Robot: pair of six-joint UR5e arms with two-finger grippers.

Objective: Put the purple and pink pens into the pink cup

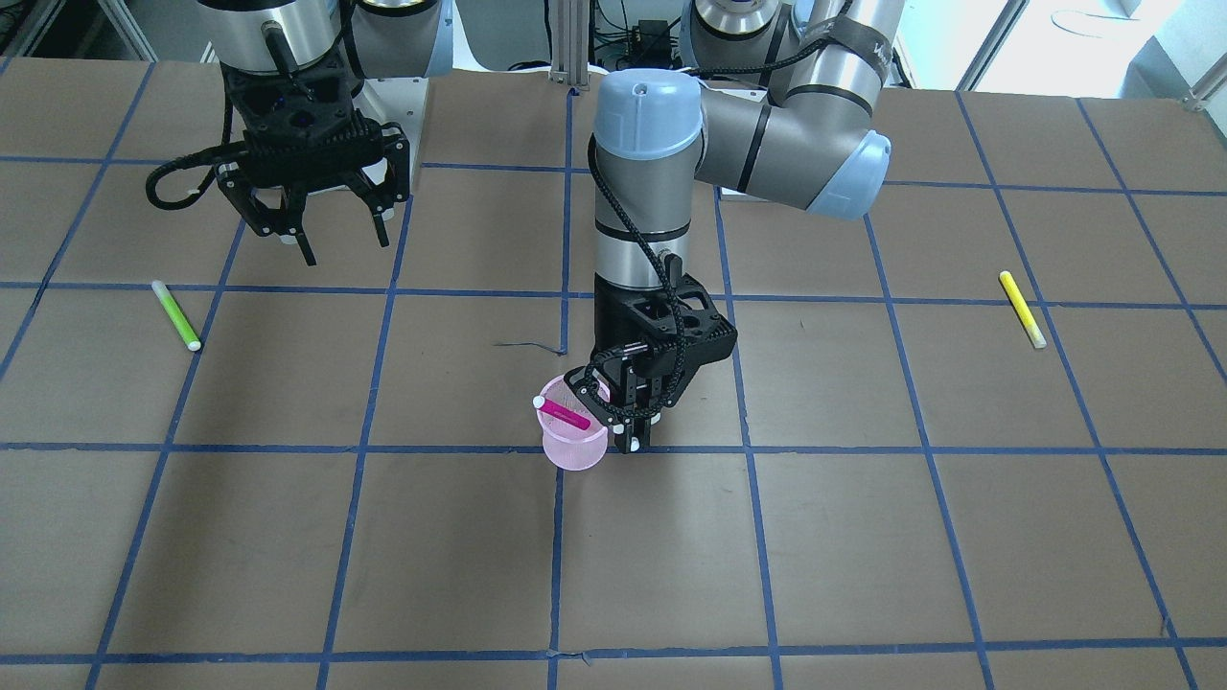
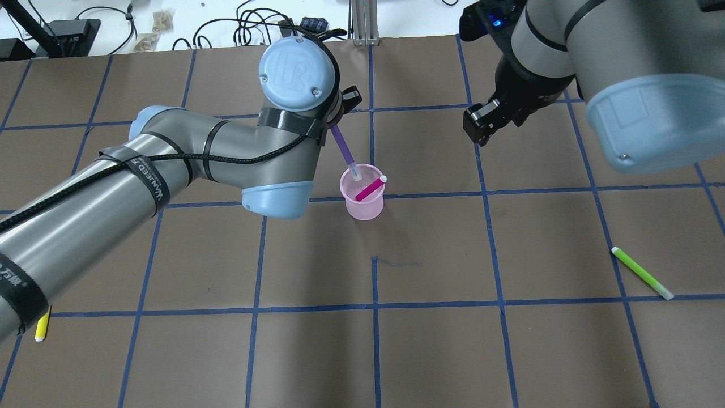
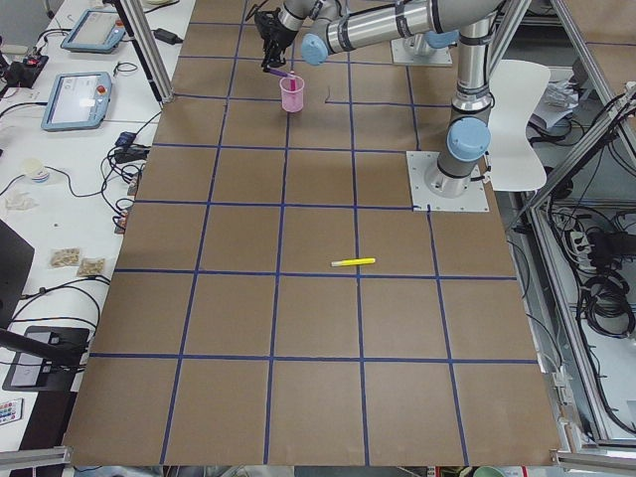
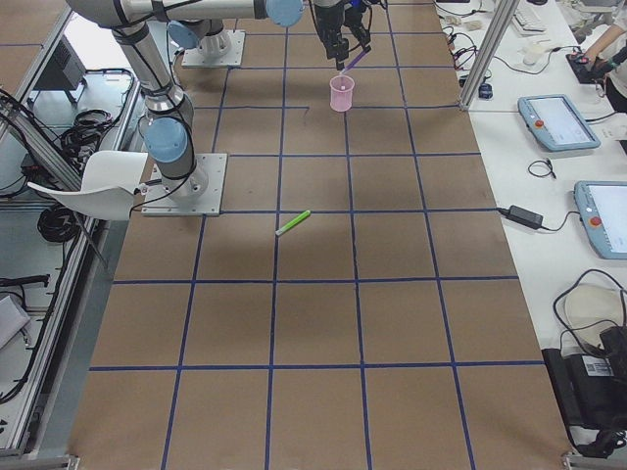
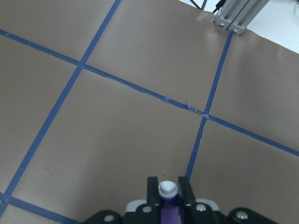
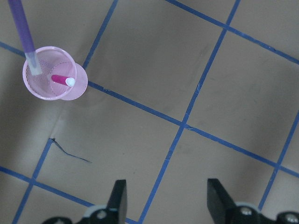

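Observation:
The pink mesh cup (image 1: 575, 452) stands upright near the table's middle; it also shows in the overhead view (image 2: 365, 208) and the right wrist view (image 6: 78, 87). A pink pen (image 1: 564, 414) with a white cap leans inside it (image 2: 369, 190). My left gripper (image 1: 629, 436) is shut on a purple pen (image 2: 342, 145), held tilted, its lower end inside the cup's rim (image 6: 23, 32). The left wrist view shows the pen's white end between the fingers (image 5: 167, 189). My right gripper (image 1: 326, 228) (image 6: 168, 200) is open and empty, high and well away from the cup.
A green pen (image 1: 177, 316) lies on the robot's right side of the table (image 2: 642, 273). A yellow pen (image 1: 1022, 309) lies on the left side (image 2: 41, 328). The brown table surface carries a blue tape grid.

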